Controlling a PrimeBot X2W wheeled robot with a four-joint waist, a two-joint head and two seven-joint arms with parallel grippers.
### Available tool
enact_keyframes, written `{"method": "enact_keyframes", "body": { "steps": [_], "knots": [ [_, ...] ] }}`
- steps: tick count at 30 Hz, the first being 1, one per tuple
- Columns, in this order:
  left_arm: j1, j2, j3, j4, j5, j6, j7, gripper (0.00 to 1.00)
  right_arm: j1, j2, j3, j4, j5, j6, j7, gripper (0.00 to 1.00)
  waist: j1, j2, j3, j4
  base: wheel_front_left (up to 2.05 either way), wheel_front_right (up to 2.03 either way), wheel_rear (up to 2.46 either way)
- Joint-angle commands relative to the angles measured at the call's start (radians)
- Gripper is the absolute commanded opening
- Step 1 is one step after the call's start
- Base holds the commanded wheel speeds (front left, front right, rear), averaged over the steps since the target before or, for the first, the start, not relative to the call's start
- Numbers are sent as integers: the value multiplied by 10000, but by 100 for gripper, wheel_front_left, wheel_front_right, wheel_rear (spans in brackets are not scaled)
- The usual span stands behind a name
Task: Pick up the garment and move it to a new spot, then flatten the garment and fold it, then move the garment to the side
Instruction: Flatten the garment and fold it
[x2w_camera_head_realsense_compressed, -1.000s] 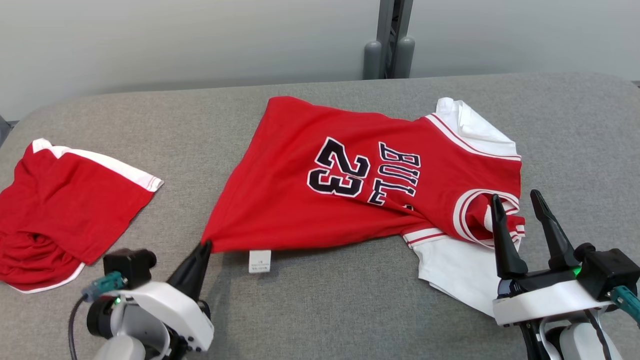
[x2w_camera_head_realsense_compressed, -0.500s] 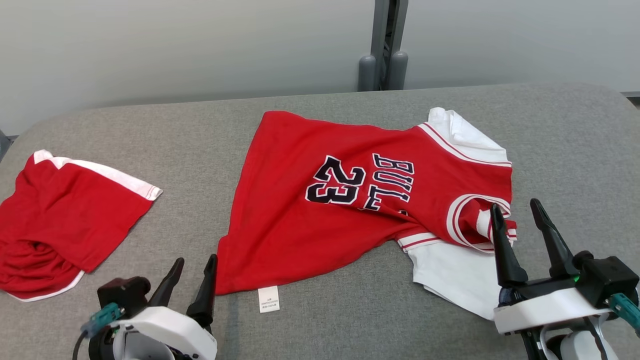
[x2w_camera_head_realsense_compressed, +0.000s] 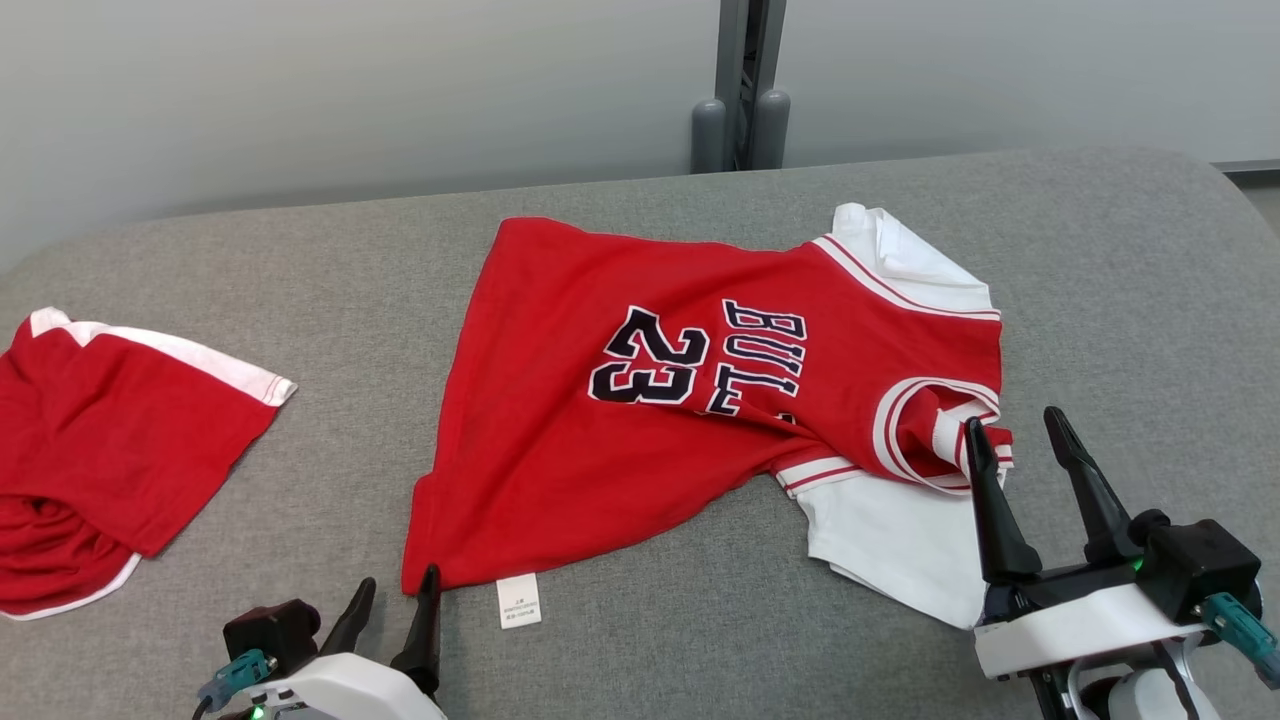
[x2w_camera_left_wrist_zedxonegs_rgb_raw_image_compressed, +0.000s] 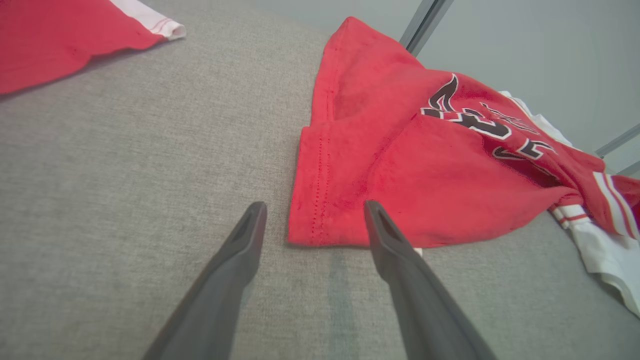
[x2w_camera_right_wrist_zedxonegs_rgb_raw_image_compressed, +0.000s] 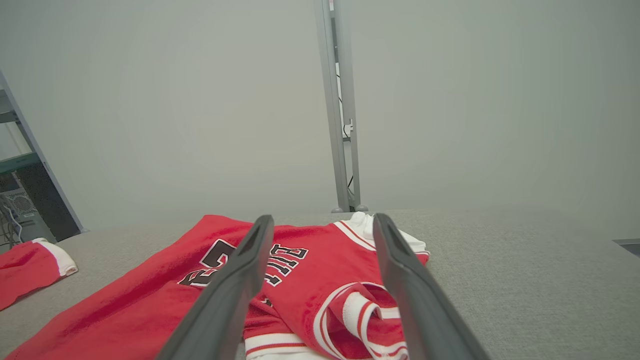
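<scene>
Jersey: red jersey (x2w_camera_head_realsense_compressed: 700, 400) with a black "23" and lettering edged in white, lying on the gray tabletop (x2w_camera_head_realsense_compressed: 1120, 300) near its middle, not held by either gripper.
Lay of the jersey: hem toward the robot's left, neck opening toward its right; the cloth is mostly spread out, with a crease running under the lettering and hiding the end of the word.
Sleeves: a white sleeve (x2w_camera_head_realsense_compressed: 890, 530) sticks out on the near side by the neck, and a second white sleeve (x2w_camera_head_realsense_compressed: 905, 260) shows at the far side.
Care label: a small white label (x2w_camera_head_realsense_compressed: 518, 600) lies flat on the tabletop, just out from the near hem.
Left gripper: the left gripper (x2w_camera_head_realsense_compressed: 398, 585) is low at the near hem corner with its fingers spread apart and nothing between them gripped; in the left wrist view the corner lies between the two tips, and whether a finger touches the cloth cannot be told.
Right gripper: the right gripper (x2w_camera_head_realsense_compressed: 1013, 422) has its fingers wide apart and empty, the tips standing just in front of the striped neck opening.
Shorts: red shorts (x2w_camera_head_realsense_compressed: 110, 440) with white trim lie well apart from the jersey, at the robot's far left.
Background: a gray post (x2w_camera_head_realsense_compressed: 738, 90) stands behind the tabletop against a pale wall.
</scene>
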Motion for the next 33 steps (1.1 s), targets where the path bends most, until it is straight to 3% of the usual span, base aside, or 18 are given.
{"method": "enact_keyframes", "body": {
  "steps": [1,20,21,22,23,29,33],
  "knots": [
    [-211,32,84,245,-95,83,-9,100,-29,-57,9,-20,20,-3,-22,100,0,0,41,-64,0,0,0],
    [-1041,-356,38,2561,-309,-195,-145,100,-121,-55,-58,-26,-39,-3,-22,100,0,0,285,-564,0,0,0],
    [-1051,-382,-13,2641,-326,-268,-57,93,-127,-55,-50,-21,-38,-3,-22,100,0,0,280,-568,0,0,0],
    [-1064,-405,-44,2704,-373,-332,-10,42,-133,-55,-46,-16,-30,-3,-22,100,0,0,279,-568,0,0,0],
    [-1089,-411,-90,2739,-372,-401,35,0,-141,-57,-50,-16,-19,-3,-22,100,0,0,279,-568,0,0,0],
    [-1273,-232,44,2261,-319,-731,-535,0,172,-57,-325,395,199,-3,-20,100,0,0,262,-555,0,0,0],
    [-1337,-179,232,1618,-145,-699,-819,0,442,-52,-583,1017,744,-3,225,100,0,0,234,-535,0,0,0]
  ]
}}
